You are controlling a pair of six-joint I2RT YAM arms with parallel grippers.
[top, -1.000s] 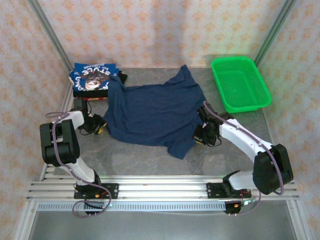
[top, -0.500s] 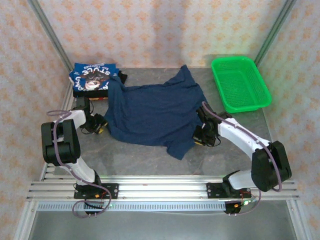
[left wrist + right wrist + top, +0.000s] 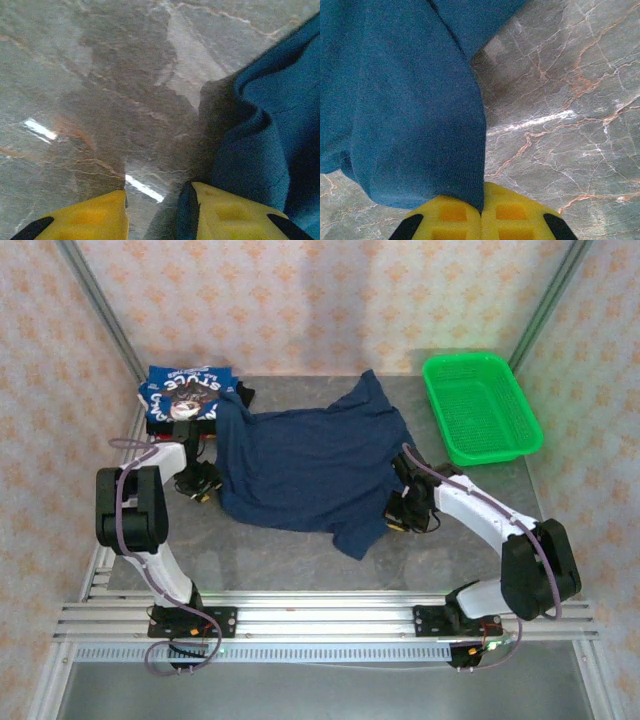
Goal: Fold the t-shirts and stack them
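Observation:
A dark navy t-shirt lies spread and rumpled across the middle of the table. At the back left sits a stack of folded t-shirts, with a blue one with white lettering on top. My left gripper is low at the navy shirt's left edge. In the left wrist view the gripper is open, with the cloth edge against the right finger. My right gripper is at the shirt's right edge. In the right wrist view it is shut on the navy cloth.
A green mesh basket stands at the back right. The marbled table is bare in front of the shirt. Walls and frame posts close in the back and sides.
My left arm has swung in, bringing its gripper right up to the navy shirt's left edge. The right gripper has shifted only slightly, still holding the cloth.

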